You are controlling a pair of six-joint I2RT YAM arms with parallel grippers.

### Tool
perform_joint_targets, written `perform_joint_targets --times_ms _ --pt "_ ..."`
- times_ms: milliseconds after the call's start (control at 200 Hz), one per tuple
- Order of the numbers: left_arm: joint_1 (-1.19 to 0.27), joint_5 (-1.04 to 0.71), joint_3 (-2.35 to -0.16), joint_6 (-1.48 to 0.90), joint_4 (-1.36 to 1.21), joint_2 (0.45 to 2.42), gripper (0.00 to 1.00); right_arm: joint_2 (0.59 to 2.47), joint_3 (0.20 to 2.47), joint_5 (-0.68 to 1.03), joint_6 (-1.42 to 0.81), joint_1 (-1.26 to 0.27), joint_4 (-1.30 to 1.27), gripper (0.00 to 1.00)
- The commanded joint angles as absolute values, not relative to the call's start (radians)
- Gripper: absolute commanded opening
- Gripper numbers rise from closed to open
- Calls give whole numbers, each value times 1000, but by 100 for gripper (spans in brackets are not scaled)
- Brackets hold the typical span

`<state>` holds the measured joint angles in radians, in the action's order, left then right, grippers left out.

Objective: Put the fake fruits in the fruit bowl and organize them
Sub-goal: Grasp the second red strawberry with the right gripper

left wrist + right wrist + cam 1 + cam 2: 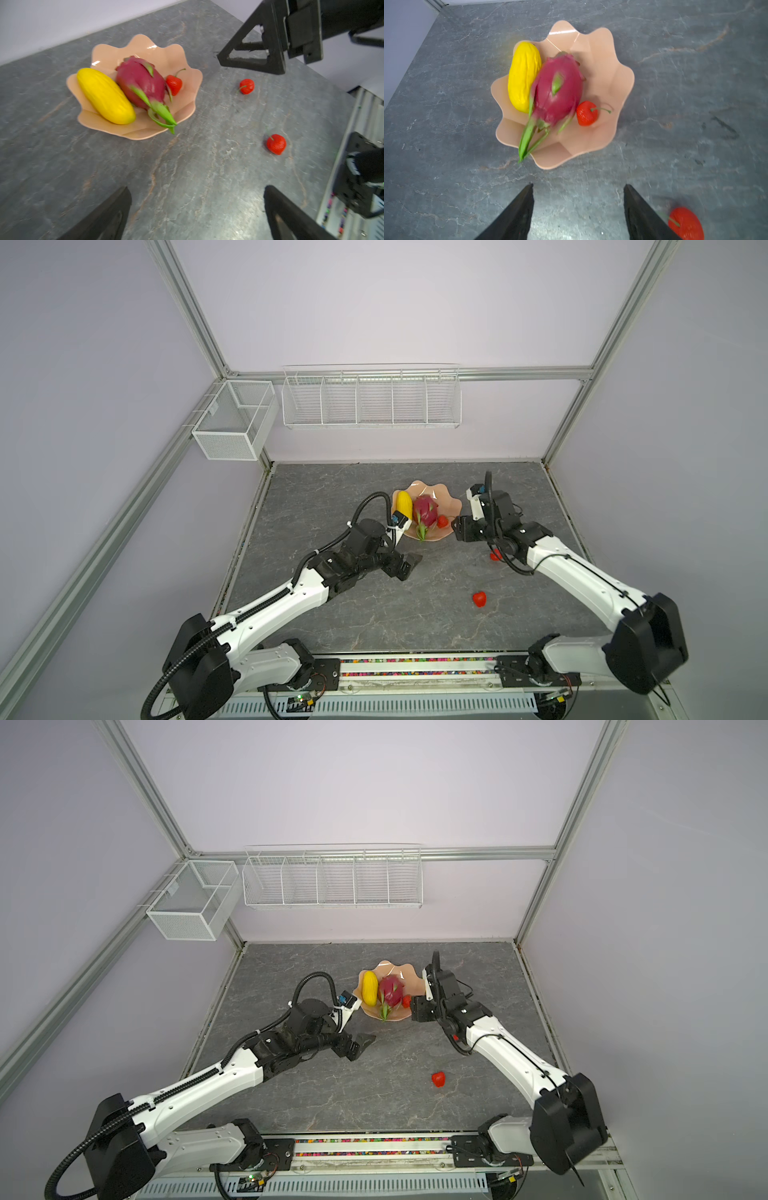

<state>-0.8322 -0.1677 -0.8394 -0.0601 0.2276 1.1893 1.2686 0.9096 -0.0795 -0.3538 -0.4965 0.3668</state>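
The bowl (612, 83) holds the yellow fruit (524, 76), the dragon fruit (558, 93) touching it, and one strawberry (586, 113). A second strawberry (246, 86) and a third strawberry (276, 144) lie on the table (187, 166) near the bowl. The right gripper (578, 187), just beside the bowl, and the left gripper (196, 191), near it, are both spread and empty.

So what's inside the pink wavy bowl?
In the bowl lie three fruits: the yellow fruit, the dragon fruit beside it, and one red strawberry. The floor beneath them is covered, so nothing there can be seen.
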Motion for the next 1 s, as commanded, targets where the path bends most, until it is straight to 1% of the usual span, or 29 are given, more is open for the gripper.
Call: perform_joint_targets --times_ms 0,175,320,425,610,800,950,995 --pt "-858 -340 -814 -82 241 1166 99 1153 734 -120 -497 -545 502 70" --pt "-924 -393 -793 -82 233 1183 99 958 561 -150 -673 -663 589 70" --pt "-948 -416 -799 -95 212 1211 99 899 517 -211 -748 -733 661 70" --pt "-951 -411 -802 -105 194 1223 99 932 509 -229 -749 -748 664 70" --pt "-951 -397 -808 -106 198 1223 99 1047 536 -270 -721 -763 650 68" --pt "-951 -384 -813 -98 207 1221 99 1148 577 -292 -695 -766 626 65" --pt "-951 -377 -818 -93 213 1225 99 1196 583 -291 -681 -766 596 55" --pt "-951 -374 -821 -88 219 1227 99 1205 586 -289 -677 -766 590 54"
